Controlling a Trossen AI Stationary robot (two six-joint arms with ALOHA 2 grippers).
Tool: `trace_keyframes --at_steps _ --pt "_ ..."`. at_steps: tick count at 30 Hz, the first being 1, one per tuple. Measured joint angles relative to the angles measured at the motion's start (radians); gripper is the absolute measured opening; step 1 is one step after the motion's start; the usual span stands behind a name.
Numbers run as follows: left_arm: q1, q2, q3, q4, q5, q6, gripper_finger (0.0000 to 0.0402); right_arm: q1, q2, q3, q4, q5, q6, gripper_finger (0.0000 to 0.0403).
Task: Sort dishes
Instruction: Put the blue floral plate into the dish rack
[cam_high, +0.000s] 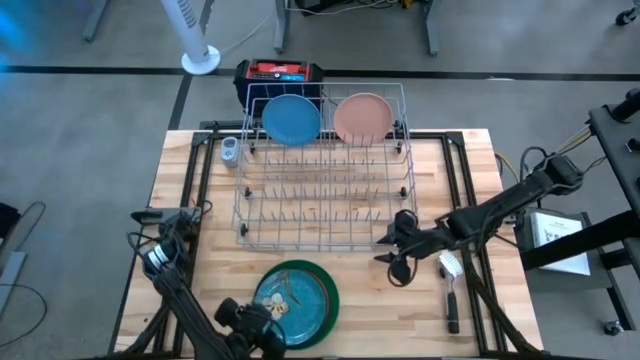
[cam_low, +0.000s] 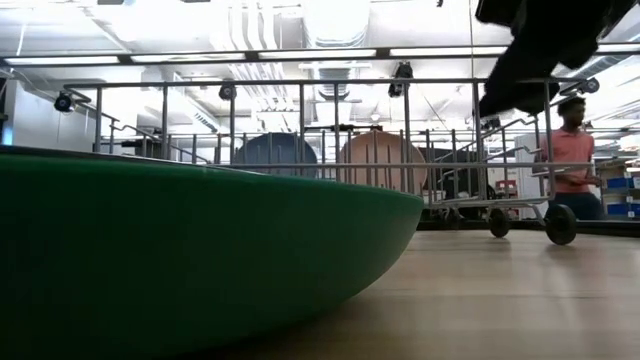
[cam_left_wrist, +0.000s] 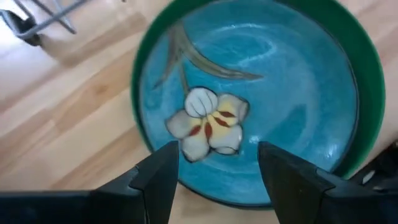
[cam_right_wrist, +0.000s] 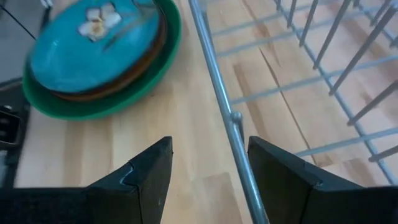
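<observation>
A green plate lies flat near the table's near edge. Stacked in it is an orange-brown plate with a teal, flower-painted face. My left gripper hovers open over the stack's near-left rim, and the flower shows between its fingers. A light blue plate and a pale pink plate stand on edge in the far end of the grey wire rack. My right gripper is open and holds nothing. It is at the rack's near right corner, with the rack's bottom rail in line between its fingers.
A black-handled, white-headed brush lies on the table to the right of my right gripper. A red and black box stands beyond the rack, and a small grey object sits at the rack's far left corner. A person stands in the room behind.
</observation>
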Motion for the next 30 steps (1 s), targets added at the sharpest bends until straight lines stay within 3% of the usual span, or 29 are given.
trace_keyframes --at_steps 8,19,26,30 --pt "0.0 0.095 0.124 0.0 0.001 0.05 0.0208 0.007 -0.112 -0.001 -0.012 -0.006 -0.02 0.0202" --pt "0.002 0.092 0.113 0.0 -0.005 0.129 0.0208 0.039 -0.264 0.002 -0.043 -0.025 -0.008 0.0201" --pt "0.019 0.066 0.13 0.001 -0.178 0.313 0.0208 0.104 -0.398 0.002 -0.046 -0.015 -0.008 0.0194" --pt "0.02 0.045 0.152 -0.001 -0.292 0.487 0.0191 0.19 -0.426 0.002 -0.037 0.011 -0.008 0.0154"
